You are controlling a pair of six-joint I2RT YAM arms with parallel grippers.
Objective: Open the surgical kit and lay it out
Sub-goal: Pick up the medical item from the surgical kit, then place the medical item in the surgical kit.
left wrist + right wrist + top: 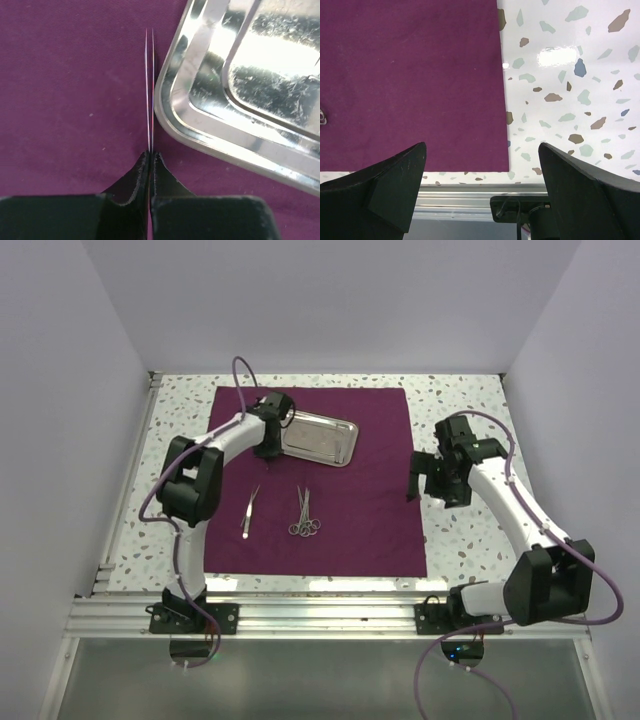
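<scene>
Corner of plum cloth, speckled table

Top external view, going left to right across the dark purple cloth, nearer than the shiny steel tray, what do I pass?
First the slim silver tweezers → ring-handled silver scissors or forceps, lying together → bare dark purple cloth → right gripper, open, at the cloth's right edge.

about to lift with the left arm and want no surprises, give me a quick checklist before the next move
1. left gripper shut on thin tool: ok
2. thin tool clear of tray rim: cannot tell, they sit very close
3. cloth spread flat: ok
4. right gripper open and empty: ok
5. tweezers and scissors lying apart on cloth: ok
</scene>
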